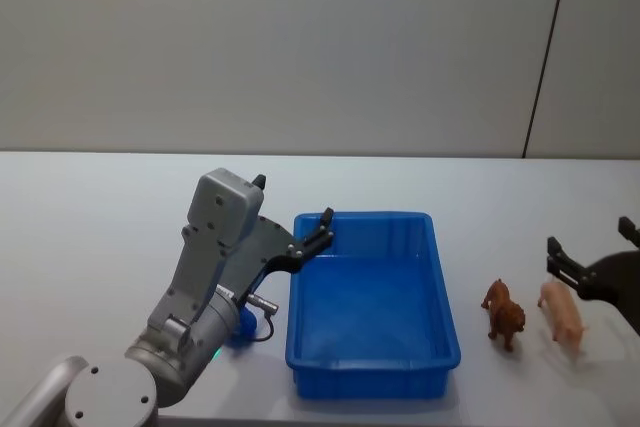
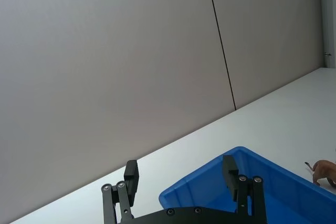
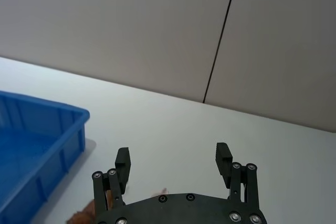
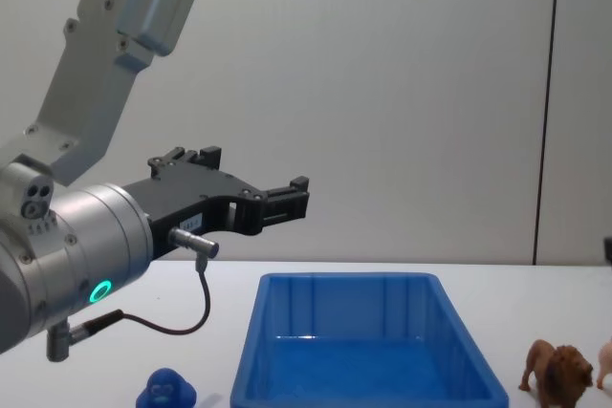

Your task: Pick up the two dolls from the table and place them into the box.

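Blue ape-faced doll (image 4: 164, 391) sits on the surface (image 1: 100, 217) below and behind the left claw (image 1: 320, 233), beside the near left corner of the box (image 1: 372, 359). That claw hangs raised over the box's far left rim, fingers spread and empty, its arm bent steeply upward. Close by the right claw (image 1: 590, 245), also released, the lion (image 1: 503, 313) and the pink animal (image 1: 562, 313) stand side by side, open surface between them and the box's right wall.

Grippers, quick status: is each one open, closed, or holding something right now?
Left gripper: open, holding nothing, in the air by the box.
Right gripper: open, holding nothing, near the pink animal.
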Motion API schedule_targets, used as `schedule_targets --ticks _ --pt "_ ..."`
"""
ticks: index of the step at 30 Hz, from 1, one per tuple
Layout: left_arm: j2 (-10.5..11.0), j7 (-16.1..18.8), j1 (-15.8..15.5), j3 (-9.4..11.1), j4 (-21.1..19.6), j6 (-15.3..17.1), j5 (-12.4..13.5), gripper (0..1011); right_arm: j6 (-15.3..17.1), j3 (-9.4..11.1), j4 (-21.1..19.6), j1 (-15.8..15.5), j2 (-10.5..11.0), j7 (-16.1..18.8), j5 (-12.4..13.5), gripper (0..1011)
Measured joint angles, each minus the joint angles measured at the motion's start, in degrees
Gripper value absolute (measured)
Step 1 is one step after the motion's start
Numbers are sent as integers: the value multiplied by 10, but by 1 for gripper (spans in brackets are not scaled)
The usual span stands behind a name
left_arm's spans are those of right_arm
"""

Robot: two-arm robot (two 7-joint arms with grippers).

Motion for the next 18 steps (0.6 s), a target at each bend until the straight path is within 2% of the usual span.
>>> schedule_targets --ticks 9,18 --pt "0 0 0 0 0 0 0 1002 29 6 2 -14 12 2 -17 1001" --pt "0 0 0 0 0 0 0 1002 51 8 -2 -35 24 20 -29 1001"
